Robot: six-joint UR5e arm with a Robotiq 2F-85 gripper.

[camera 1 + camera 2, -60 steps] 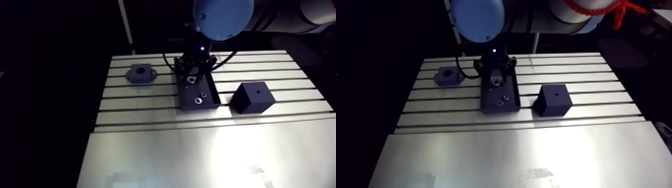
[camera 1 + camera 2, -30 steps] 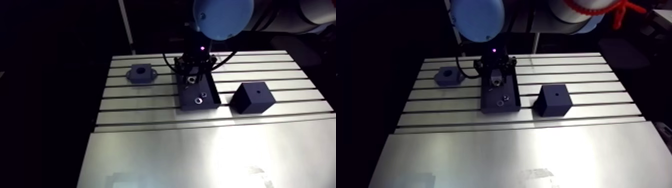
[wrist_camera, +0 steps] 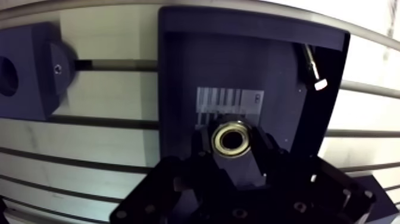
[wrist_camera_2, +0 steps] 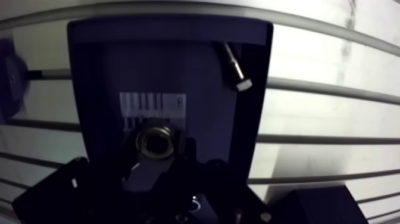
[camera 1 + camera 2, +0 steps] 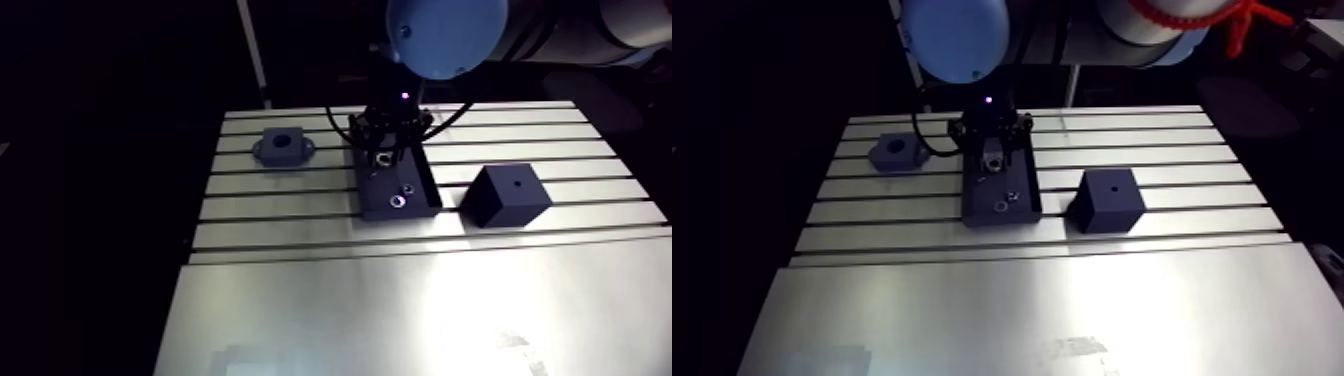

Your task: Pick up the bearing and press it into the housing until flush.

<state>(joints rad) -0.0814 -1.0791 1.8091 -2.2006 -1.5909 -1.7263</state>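
Set against the earlier pictures, almost nothing had shifted. The gripper [image 3: 235,156] stayed low over the same end of the dark tray [image 3: 178,59], with no visible rise or sideways travel. That suggests the grasp was only just being settled and the carry to the housing [image 5: 282,147] had not begun.

In the wrist view, the brass-coloured bearing [image 3: 233,137] sat between the two fingers [image 3: 201,156], bore facing up. The fingers had closed in against it on both sides and looked clamped on it. Whether it had left the tray floor could not be told. Just ahead of the fingertips lay a barcode label [image 3: 229,100] on the tray floor. Further ahead and to one side, a small bolt [image 3: 312,68] rested against the tray wall. Two more small ring-shaped parts [image 5: 397,200] lay in the tray at its other end, away from the fingers.

The housing, a flanged block with an open bore, stood on the slotted worktop [image 5: 400,300], off to one side of the fingers, outside the tray and well apart from the bearing. A dark cube [image 5: 505,195] with a small hole stood on the opposite side.

The wrist pointed straight down, with the fingers vertical over the tray.
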